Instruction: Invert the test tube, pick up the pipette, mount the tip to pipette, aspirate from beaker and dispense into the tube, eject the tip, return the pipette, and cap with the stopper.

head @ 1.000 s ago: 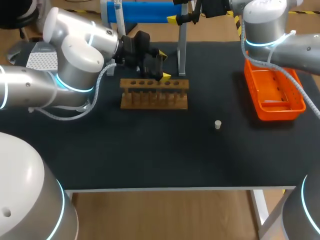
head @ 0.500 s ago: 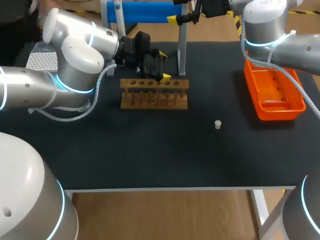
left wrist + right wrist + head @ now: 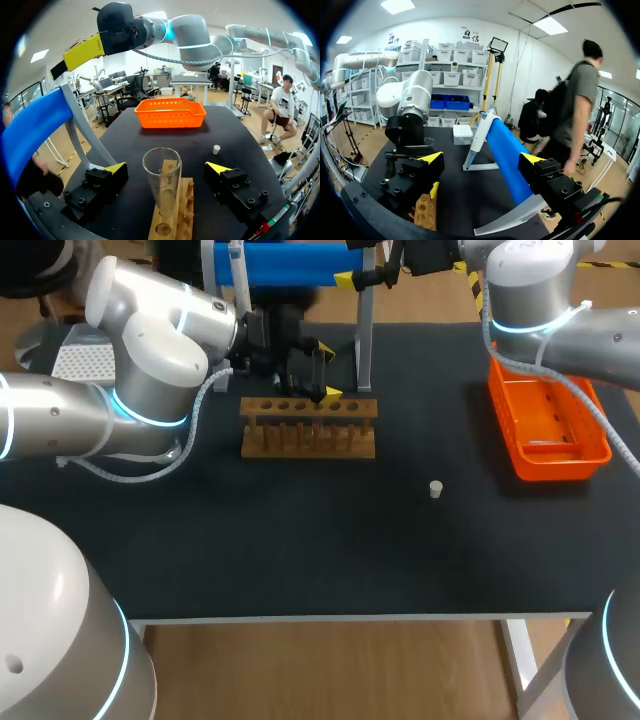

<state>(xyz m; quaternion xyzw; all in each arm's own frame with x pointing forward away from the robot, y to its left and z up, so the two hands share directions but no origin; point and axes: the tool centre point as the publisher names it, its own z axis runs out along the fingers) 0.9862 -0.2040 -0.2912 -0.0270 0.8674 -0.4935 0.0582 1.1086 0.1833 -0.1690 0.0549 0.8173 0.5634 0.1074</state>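
The clear glass test tube (image 3: 161,185) stands mouth-up in the brown wooden rack (image 3: 308,428) near the black bench's (image 3: 300,550) far edge, untouched between the left hand's (image 3: 166,168) released fingers. The right hand (image 3: 482,158) is released too. An off-centre squeeze could jam the tube aslant.

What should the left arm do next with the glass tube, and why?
Probably lift the left gripper straight up, clear of the tube. The tube stands mouth-up in the wooden rack, and the open fingers flank it without touching.
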